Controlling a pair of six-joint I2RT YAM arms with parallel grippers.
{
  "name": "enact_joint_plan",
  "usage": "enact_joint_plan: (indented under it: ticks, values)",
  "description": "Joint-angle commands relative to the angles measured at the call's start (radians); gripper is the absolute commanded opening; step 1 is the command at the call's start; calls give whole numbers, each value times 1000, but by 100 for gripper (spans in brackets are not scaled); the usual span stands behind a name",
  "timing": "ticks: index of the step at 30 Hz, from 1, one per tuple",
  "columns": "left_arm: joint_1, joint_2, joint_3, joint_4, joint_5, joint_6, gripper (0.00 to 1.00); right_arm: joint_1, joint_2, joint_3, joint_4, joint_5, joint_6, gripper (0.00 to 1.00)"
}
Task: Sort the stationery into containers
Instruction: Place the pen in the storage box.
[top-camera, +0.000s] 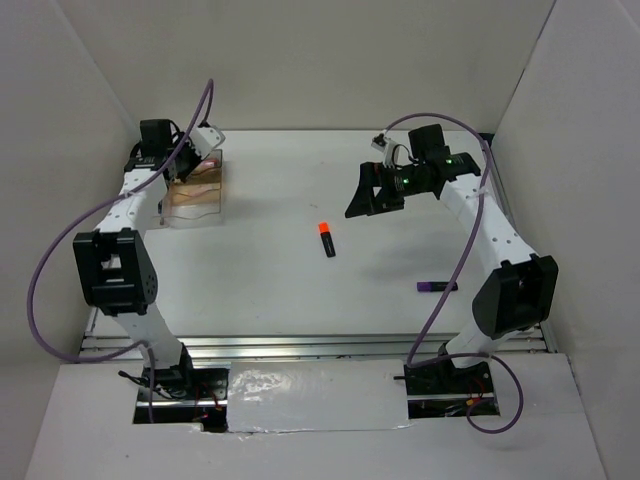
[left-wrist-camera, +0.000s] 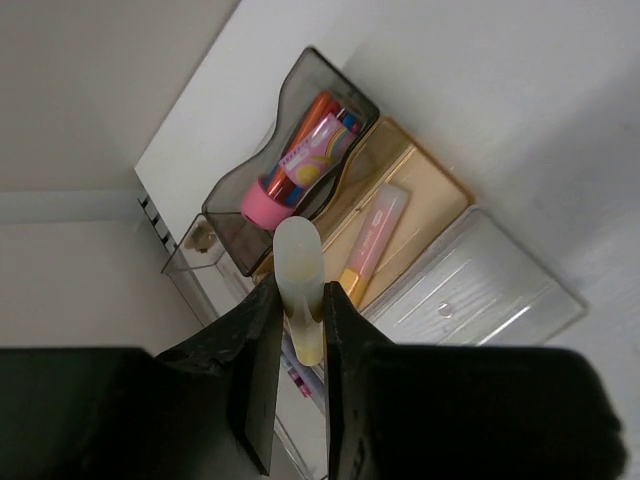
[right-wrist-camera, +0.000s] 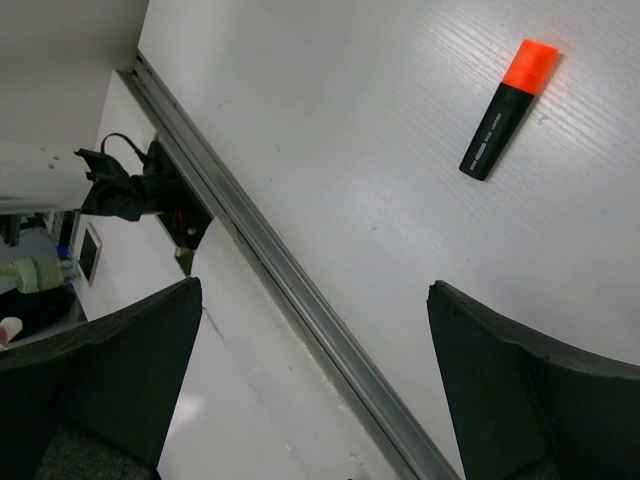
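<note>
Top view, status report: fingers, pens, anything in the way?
Left fingers shut on pale yellow stick, over tray. Right fingers open, empty. Highlighter, purple marker on table. Nothing blocking.

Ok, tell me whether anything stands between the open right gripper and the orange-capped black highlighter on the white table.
Nothing visible does. The right gripper hangs open above the white table, and the orange-capped black highlighter lies alone, apart from the purple marker.
</note>
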Motion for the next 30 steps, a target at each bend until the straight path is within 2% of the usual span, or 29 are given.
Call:
enact_joint_plan:
  ticks: [1, 7, 11, 14, 19, 22, 23, 28, 30]
  values:
    - [30, 65, 92, 71, -4, 89, 5, -5, -36, -10, 40, -17, -5, 100]
    - [53, 183, 185, 55, -7, 115, 4, -9, -36, -27, 46, -8, -5, 100]
    - [51, 222, 174, 88, -12, 122, 5, -7, -27, -25, 45, 4, -6, 100]
    - [51, 257, 181, 80, -22, 119, 11, -7, -19, -23, 40, 10, -8, 100]
    - [60, 286, 172, 80, -30, 111, 12, -9, -19, -24, 39, 26, -10, 100]
    - [60, 286, 166, 97, -42, 90, 32, -9, -16, -25, 35, 30, -13, 100]
    - [65, 282, 156, 104, -45, 79, 47, -7, -19, -24, 35, 30, -11, 100]
    - [65, 196, 149, 121, 9, -15, 62, -7, -22, -13, 23, 40, -16, 100]
    - [65, 144, 168, 103, 39, -85, 64, -9, -27, -13, 25, 44, -14, 100]
